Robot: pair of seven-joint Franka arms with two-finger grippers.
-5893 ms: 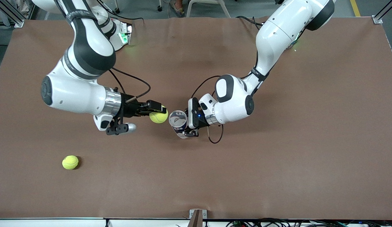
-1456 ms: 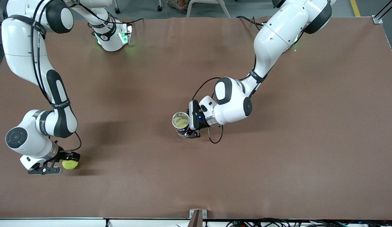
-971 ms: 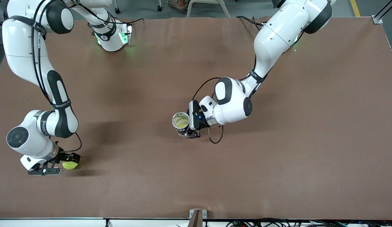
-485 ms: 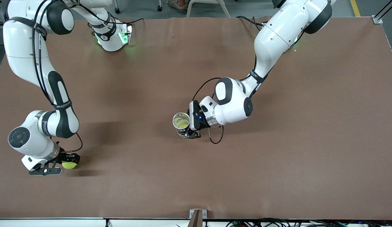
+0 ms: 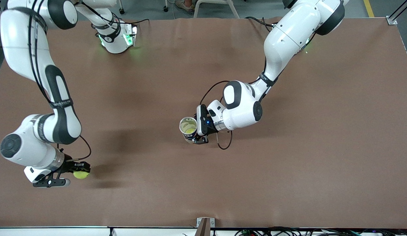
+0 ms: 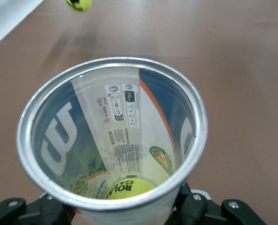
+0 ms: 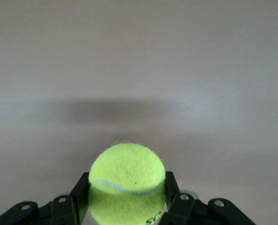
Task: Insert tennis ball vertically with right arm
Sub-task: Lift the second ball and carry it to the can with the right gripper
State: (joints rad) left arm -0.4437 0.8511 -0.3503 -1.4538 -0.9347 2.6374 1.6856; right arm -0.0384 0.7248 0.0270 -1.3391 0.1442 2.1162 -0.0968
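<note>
My right gripper point(image 5: 79, 169) is shut on a yellow tennis ball point(image 5: 81, 174), held just above the table near the front camera at the right arm's end. In the right wrist view the ball point(image 7: 127, 183) sits between the black fingers point(image 7: 79, 193). My left gripper point(image 5: 194, 133) is shut on an upright clear tennis-ball can point(image 5: 187, 126) with a metal rim, at mid-table. In the left wrist view the can point(image 6: 111, 140) is open-topped, and another yellow ball point(image 6: 129, 188) lies at its bottom. The held ball also shows small in that view point(image 6: 79, 4).
The brown table point(image 5: 288, 164) stretches wide toward the left arm's end. A small metal bracket point(image 5: 205, 223) sits at the table's front edge. The arm bases stand along the top edge.
My right gripper has lifted the ball off the table and shifted a little toward the can. The left arm and can have stayed still.
</note>
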